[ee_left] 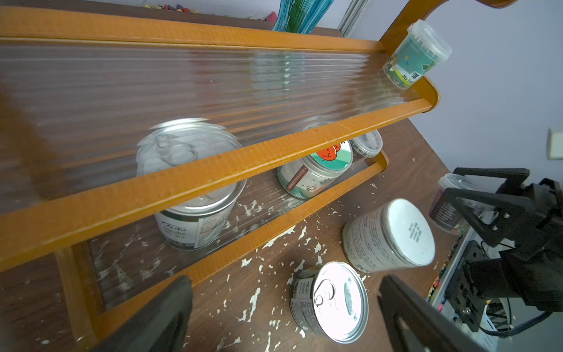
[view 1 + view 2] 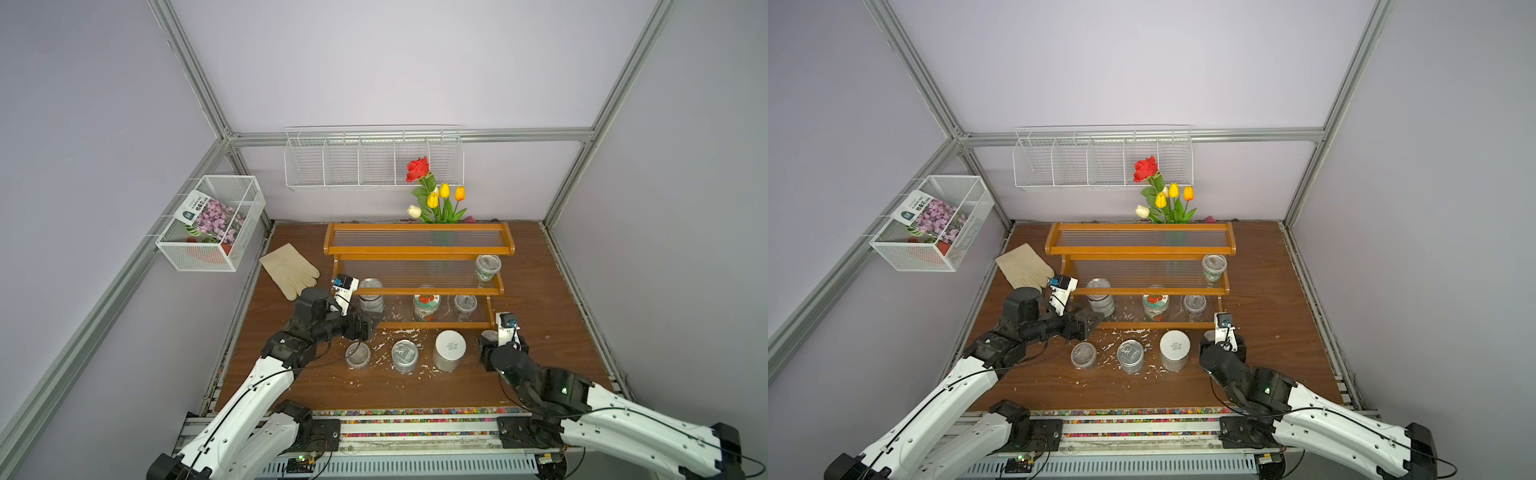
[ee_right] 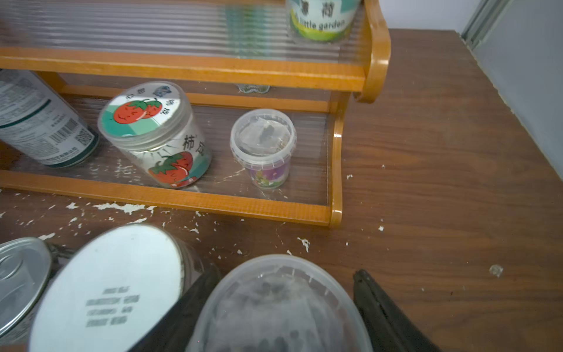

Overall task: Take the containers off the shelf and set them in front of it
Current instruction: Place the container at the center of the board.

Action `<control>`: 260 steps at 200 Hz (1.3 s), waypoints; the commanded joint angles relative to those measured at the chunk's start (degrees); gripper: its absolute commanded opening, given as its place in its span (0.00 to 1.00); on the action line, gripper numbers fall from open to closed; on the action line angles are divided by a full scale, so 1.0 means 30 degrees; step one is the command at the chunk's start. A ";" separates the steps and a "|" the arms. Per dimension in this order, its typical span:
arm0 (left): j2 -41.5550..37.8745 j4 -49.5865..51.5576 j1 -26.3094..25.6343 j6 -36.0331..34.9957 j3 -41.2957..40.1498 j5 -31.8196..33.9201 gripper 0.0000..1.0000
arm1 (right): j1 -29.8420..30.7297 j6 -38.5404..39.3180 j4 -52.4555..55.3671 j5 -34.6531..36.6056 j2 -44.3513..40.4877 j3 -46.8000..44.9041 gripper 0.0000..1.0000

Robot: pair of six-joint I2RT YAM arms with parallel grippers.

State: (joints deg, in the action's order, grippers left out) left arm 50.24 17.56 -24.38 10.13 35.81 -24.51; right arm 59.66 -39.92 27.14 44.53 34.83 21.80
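You have four containers on the orange-brown wooden three-tier shelf [image 2: 415, 250] with clear ribbed panels. At the right end of its middle tier stands a clear lidded plastic cup with a green label [image 2: 487, 268]. Along its bottom tier, from the left end, stand a tall silver pull-tab tin [image 2: 370, 296], a jar with a red-fruit lid [image 2: 427, 306] and a small clear lidded cup with a purple label [image 3: 263, 146].

In front of the shelf, on the brown wood bench [image 2: 540, 353], three more stand in a row, apart from one another: a low clear lidded cup [image 2: 358, 355], a short silver pull-tab tin [image 2: 404, 355] and a white-lidded jar [image 2: 450, 350].

Your right gripper [image 3: 285, 271] is off the shelf's front right corner, jaws closed on a fourth clear lidded cup [image 3: 280, 311] just beside the white-lidded jar; you cannot tell whether that cup rests on the bench. Your left gripper [image 1: 285, 282] hovers at the shelf's front left corner, jaws wide apart and empty.

The middle tier's front rail overhangs the tall tin's lid. White flakes [image 2: 405, 331] litter the bench along the shelf's front rail. A cream fabric glove [image 2: 291, 270] lies off its left end. The widest bare bench lies right of the shelf.
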 commanded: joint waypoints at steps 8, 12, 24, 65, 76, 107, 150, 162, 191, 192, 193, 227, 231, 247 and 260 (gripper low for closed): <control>-0.0189 -0.0273 0.0093 -0.0447 -0.0274 -0.0201 0.99 | 0.0107 -0.2961 -0.0717 0.0995 0.0228 -0.1565 0.63; -0.0219 -0.0268 0.0094 -0.0447 -0.0316 -0.0134 0.99 | 0.0108 -0.3127 -0.0787 0.1100 0.0223 -0.1753 0.63; -0.0309 -0.0299 0.0086 -0.0449 -0.0463 -0.0076 0.99 | 0.0013 -0.3069 -0.1692 0.1204 0.0334 -0.2421 0.63; -0.0460 -0.0368 0.0097 -0.0391 -0.0802 -0.0052 0.99 | -0.0645 -0.1999 -0.5397 0.1508 0.1987 -0.3724 0.63; -0.0548 -0.0321 0.0088 -0.0373 -0.0862 -0.0035 0.99 | -0.0752 -0.1564 -0.6348 0.1461 0.2353 -0.3994 0.63; -0.0755 -0.0273 0.0080 -0.0389 -0.1053 0.0091 0.99 | -0.0940 -0.1176 -0.7594 0.1415 0.3122 -0.4414 0.65; -0.0806 -0.0057 0.0087 -0.0447 -0.1068 0.0231 0.99 | -0.1034 -0.1077 -0.7993 0.1087 0.4433 -0.4296 0.71; -0.0786 -0.0002 0.0100 -0.0433 -0.1067 0.0247 0.99 | -0.1049 -0.1472 -0.7666 0.1178 0.4508 -0.4250 0.76; -0.0855 0.0095 0.0092 -0.0451 -0.1098 0.0259 0.99 | -0.1054 -0.1665 -0.7249 0.1149 0.4286 -0.4224 0.85; -0.0861 0.0094 0.0096 -0.0434 -0.1098 0.0260 0.99 | -0.1051 -0.1664 -0.7224 0.1150 0.4277 -0.4222 0.85; -0.0864 0.0094 0.0083 -0.0441 -0.1098 0.0260 0.99 | -0.1050 -0.1678 -0.7212 0.1151 0.4273 -0.4236 0.85; -0.0785 0.0305 0.0117 -0.0600 -0.1039 0.0201 0.99 | -0.1076 -0.1733 -0.6694 0.1129 0.3766 -0.4090 0.87; -0.0780 0.0299 0.0123 -0.0609 -0.1039 0.0228 0.99 | -0.1072 -0.1790 -0.6597 0.1128 0.3718 -0.4075 0.87; -0.0787 0.0326 0.0120 -0.0619 -0.1039 0.0228 0.99 | -0.1053 -0.1897 -0.6318 0.1267 0.3472 -0.4032 0.86; -0.0793 0.0360 0.0109 -0.0594 -0.1039 0.0226 0.99 | -0.1056 -0.1995 -0.5999 0.1410 0.3329 -0.3886 0.86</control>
State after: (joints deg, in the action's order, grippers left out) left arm 48.38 18.06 -24.38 9.50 33.34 -24.01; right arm 56.86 -44.56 6.15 47.53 45.91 9.34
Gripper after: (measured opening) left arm 0.992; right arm 0.862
